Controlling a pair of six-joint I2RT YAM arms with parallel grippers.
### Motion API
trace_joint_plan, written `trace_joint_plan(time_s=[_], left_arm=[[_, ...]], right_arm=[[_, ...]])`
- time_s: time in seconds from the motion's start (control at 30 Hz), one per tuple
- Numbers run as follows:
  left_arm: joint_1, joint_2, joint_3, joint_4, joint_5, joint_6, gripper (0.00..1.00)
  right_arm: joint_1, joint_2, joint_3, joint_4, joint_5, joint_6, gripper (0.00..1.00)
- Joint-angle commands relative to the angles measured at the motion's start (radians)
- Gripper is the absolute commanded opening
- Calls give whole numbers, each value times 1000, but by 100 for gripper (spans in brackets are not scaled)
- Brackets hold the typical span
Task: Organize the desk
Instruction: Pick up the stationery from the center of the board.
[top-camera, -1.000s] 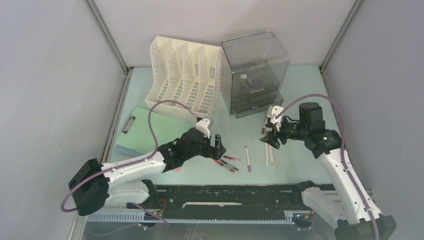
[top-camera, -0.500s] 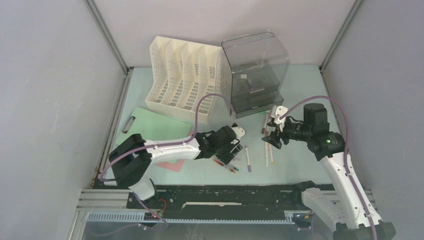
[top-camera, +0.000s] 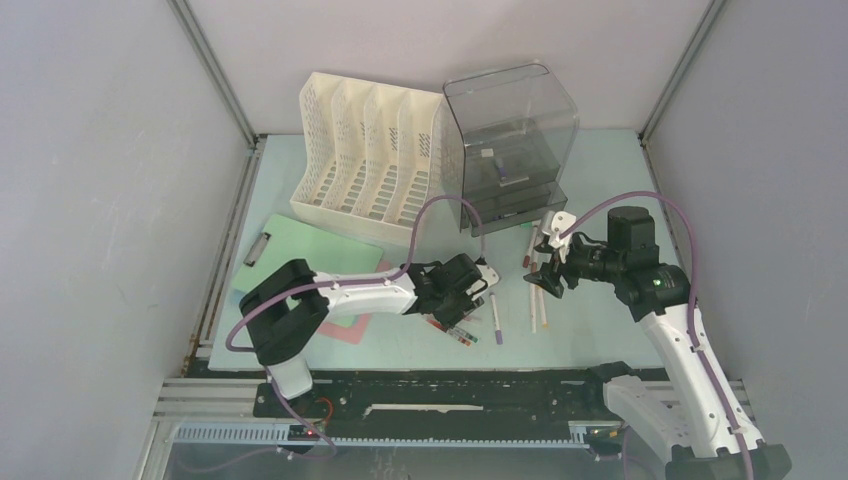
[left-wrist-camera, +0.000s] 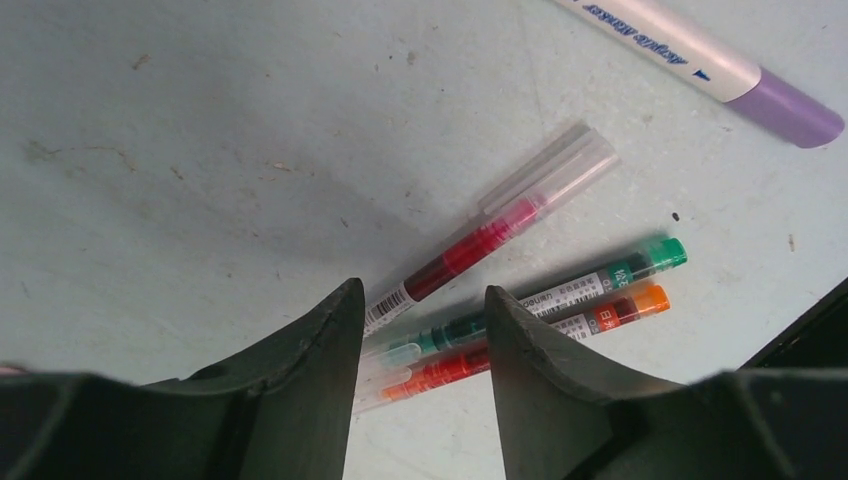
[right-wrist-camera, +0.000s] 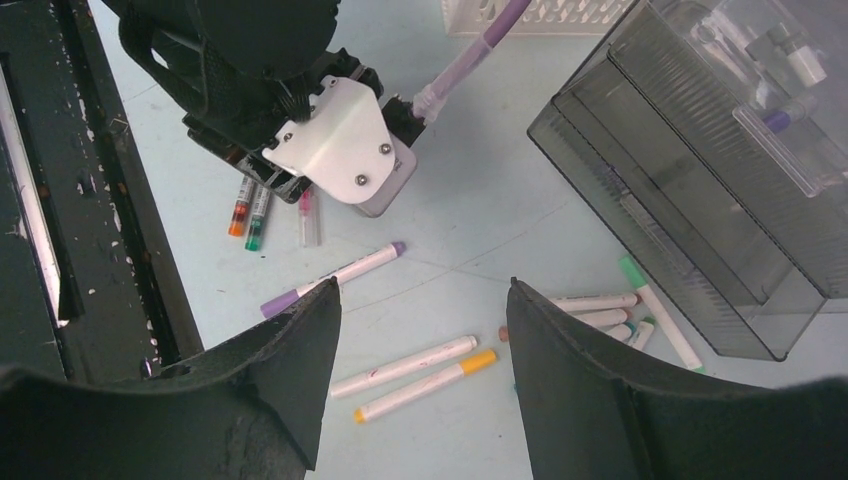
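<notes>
Desk (top-camera: 600, 170), left tool (left-wrist-camera: 425, 300) now astride pens (left-wrist-camera: 590, 285)

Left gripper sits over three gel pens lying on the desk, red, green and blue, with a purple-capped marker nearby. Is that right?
Not quite. The third pen is orange, not blue. The left wrist view shows the left gripper over the red pen, the green pen and the orange pen on the desk, with the purple-capped marker nearby.

The table (top-camera: 598, 172) is a broad, flat, pale mint-green top, smooth and matte, lying level between grey walls (top-camera: 100, 200) with aluminium rails (top-camera: 228, 240) along its edges (close up, its surface shows faint scuffs and dark specks).
</notes>
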Motion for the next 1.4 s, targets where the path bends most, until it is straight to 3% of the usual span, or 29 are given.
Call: trace_joint_plan(time_s=[0.0,0.47,0.9,1.23,1.37], left_arm=[[-3,33,53,-12,16,57,53],[-2,102,95,-9,-9,87,45],[6,144,114,18,-38,105,22],[12,99,77,148,-139,118,0],[15,65,62,198,-187,99,0]], right_arm=[[-13,0,3,8,-24,10,69],[-18,-1,8,0,-33,8,69],[-18,-4,8,-1,-37,5,69],[-18,-2,8,-5,-53,6,70],[-17,0,8,-6,-60,5,70]])
